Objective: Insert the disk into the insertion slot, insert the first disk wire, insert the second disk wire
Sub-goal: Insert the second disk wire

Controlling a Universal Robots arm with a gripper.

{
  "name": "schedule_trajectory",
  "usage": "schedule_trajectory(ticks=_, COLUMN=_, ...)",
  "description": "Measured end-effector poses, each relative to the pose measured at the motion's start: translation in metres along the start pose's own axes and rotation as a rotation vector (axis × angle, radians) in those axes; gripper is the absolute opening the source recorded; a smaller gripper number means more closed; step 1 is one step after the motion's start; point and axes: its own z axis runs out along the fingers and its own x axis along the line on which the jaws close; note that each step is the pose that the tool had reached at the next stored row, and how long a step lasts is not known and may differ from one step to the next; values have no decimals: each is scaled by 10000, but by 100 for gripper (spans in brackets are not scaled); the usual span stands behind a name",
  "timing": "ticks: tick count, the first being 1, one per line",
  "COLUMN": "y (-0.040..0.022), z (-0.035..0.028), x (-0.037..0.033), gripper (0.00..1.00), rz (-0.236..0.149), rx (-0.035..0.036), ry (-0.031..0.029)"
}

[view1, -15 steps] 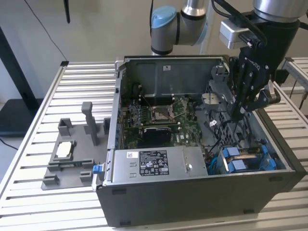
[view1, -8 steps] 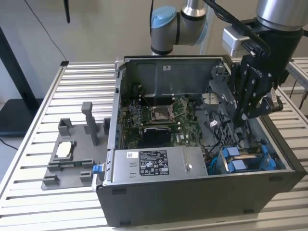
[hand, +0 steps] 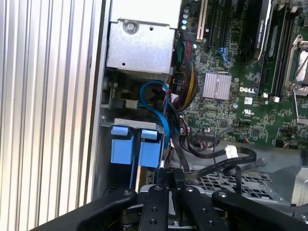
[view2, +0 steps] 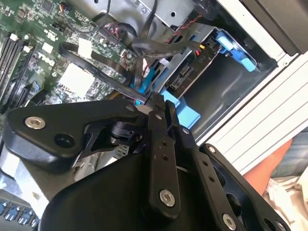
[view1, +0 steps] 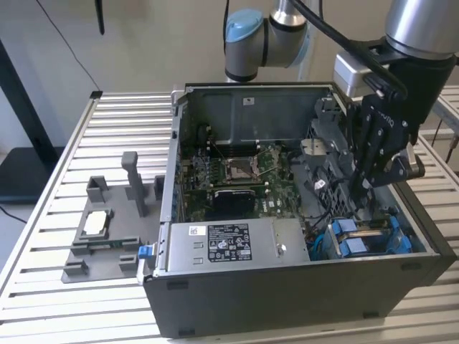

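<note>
Exterior view puts your gripper, pinched narrow on a black wire, inside the case just above the disk, which lies seated in the case's corner.

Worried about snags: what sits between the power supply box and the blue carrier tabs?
In the first wrist view, a looped blue cable and coloured wires lie between the power supply box and the blue carrier tabs.

Disk inside case, case on table, fixture at exterior view's left
</note>
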Motion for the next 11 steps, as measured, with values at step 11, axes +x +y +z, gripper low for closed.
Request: schedule_trajectory(ticks=11, y=-67, z=120, x=106, gripper=16, rz=91, rx=-2, ry=2)
